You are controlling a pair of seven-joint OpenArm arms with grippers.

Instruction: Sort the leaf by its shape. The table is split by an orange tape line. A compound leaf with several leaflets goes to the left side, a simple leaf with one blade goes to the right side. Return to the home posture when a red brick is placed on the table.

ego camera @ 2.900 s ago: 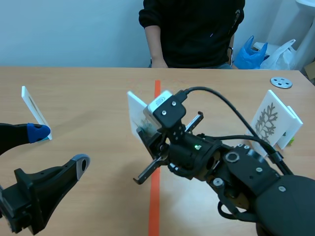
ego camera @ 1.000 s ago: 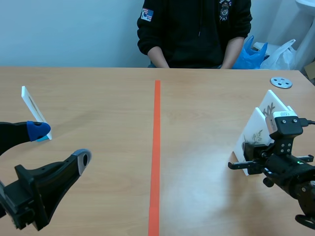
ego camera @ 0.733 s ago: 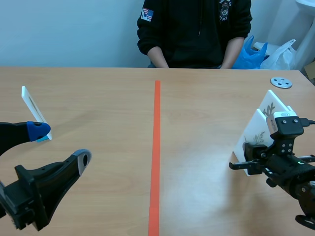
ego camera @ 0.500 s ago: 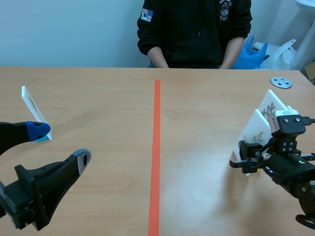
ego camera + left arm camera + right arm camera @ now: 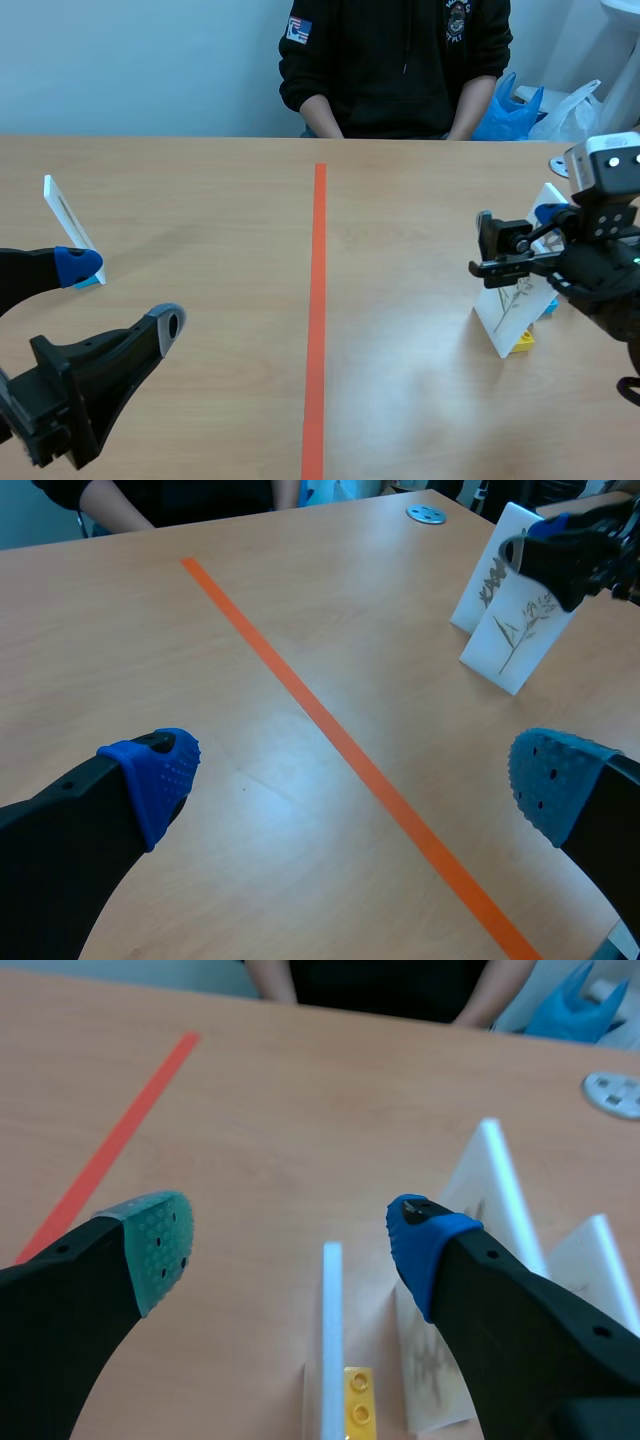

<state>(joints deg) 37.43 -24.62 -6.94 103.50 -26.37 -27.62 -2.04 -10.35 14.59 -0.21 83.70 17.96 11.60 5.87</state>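
The orange tape line (image 5: 316, 300) runs along the middle of the table (image 5: 200, 180), from the robot's edge to the far edge where a person (image 5: 395, 60) sits.

The leaf card (image 5: 508, 308) stands well to the right of the tape line. It is tilted back, a yellow brick (image 5: 524, 342) is at its foot, and a thin sprig is printed on its face. The right gripper (image 5: 520, 228) hangs above this card, on the same side of the line. Its fingers are spread wide and they hold nothing. In the right wrist view the card's thin top edge lies free between the two pads, touching neither. Other white cards (image 5: 490, 1210) stand just beside the leaf card, further from the tape line. A grey disc (image 5: 570, 167) lies further right, near the far edge.

Between the tape line and the leaf card there is a wide band of bare wood.

The left gripper (image 5: 120, 295) is left of the tape line, near the robot's edge. Its fingers are also spread apart, with only table between them. A white card (image 5: 68, 225) stands tilted further left of the line, close to the table's left edge.
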